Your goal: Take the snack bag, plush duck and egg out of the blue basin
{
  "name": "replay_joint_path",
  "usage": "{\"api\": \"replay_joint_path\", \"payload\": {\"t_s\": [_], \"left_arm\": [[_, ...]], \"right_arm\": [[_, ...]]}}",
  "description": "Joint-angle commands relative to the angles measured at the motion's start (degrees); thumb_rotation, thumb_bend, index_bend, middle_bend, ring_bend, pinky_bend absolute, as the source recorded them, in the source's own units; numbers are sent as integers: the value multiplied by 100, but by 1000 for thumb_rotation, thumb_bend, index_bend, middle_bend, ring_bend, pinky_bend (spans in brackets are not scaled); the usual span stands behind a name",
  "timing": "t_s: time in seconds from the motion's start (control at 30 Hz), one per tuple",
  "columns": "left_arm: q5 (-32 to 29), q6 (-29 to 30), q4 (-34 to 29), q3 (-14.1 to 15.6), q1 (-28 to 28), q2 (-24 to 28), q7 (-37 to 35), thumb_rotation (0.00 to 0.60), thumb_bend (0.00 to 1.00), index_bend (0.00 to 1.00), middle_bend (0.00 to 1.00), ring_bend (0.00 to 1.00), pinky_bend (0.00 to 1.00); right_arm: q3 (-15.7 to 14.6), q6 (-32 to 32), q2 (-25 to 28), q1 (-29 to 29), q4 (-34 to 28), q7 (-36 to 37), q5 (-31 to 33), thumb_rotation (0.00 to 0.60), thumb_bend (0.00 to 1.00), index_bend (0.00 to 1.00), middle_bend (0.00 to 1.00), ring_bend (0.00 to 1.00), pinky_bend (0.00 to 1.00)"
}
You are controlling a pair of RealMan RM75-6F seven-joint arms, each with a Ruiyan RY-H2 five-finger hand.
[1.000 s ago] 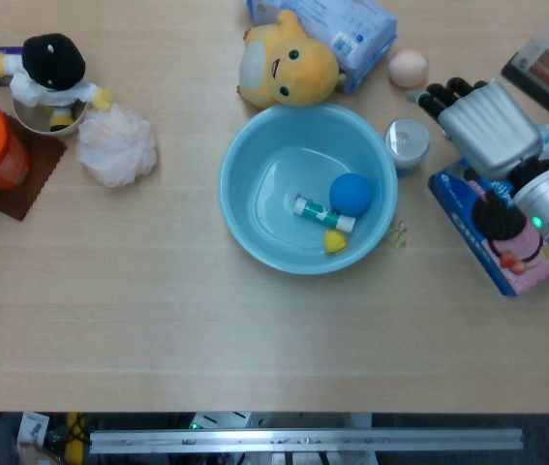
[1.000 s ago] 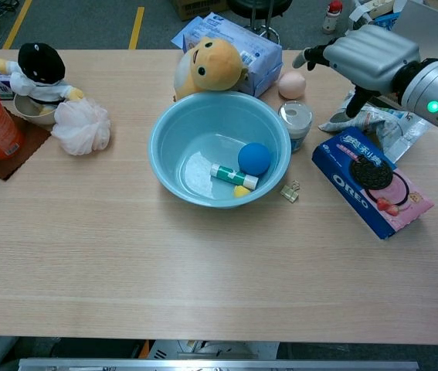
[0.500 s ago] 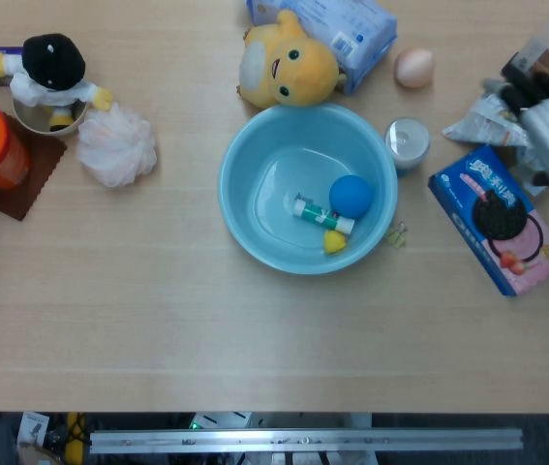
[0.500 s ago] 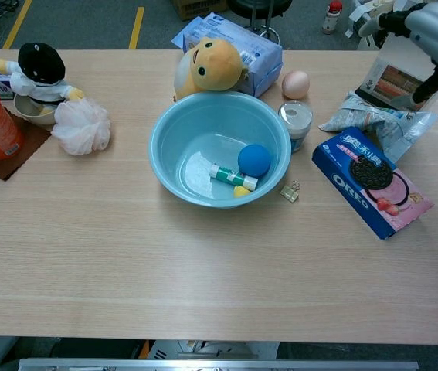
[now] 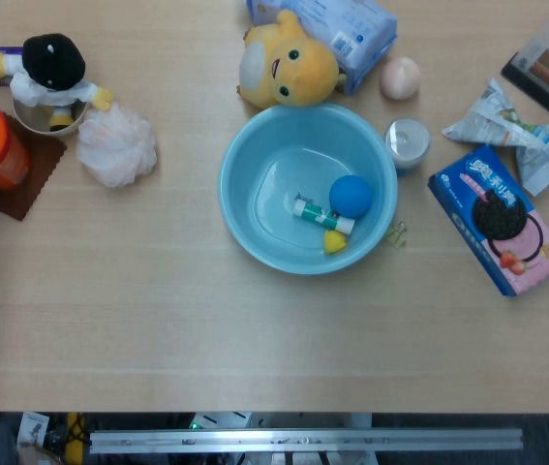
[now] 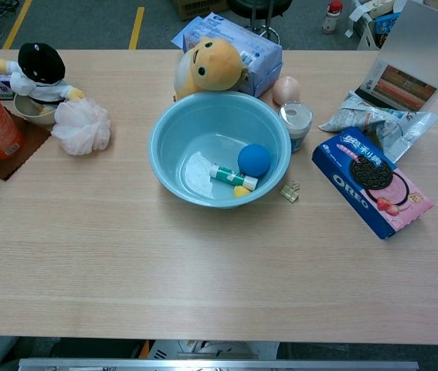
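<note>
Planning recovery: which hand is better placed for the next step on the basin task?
Cannot say: neither hand shows in either view. The plush duck, egg and snack bag already lie outside the blue basin. Egg and bag sit on the right side, so probably right.

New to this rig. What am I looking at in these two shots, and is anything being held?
Both pictures come from cameras on a two-armed robot with five-finger hands: the head view looks straight down at the table, the chest view looks across it from the front. Neither hand is in view now, so nothing is held. The blue basin holds a blue ball, a small tube and a yellow bit. The plush duck, egg and snack bag lie outside it on the table, beside an Oreo box.
</note>
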Motion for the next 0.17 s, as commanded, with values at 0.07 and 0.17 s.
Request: {"api": "replay_joint_path", "payload": {"t_s": [0.07,0.17], "left_arm": [[42,17,-54,9,-10,8,67,600,301,0,82,20,65],[49,2,-100,21,-17,18,137,600,301,0,82,20,65]], "right_arm": [[-76,285,110,-353,28,228,-152,600,82,230,315,266,534],[-52,385,145,-488,51,315,-242,600,83,238,315,266,534]]}}
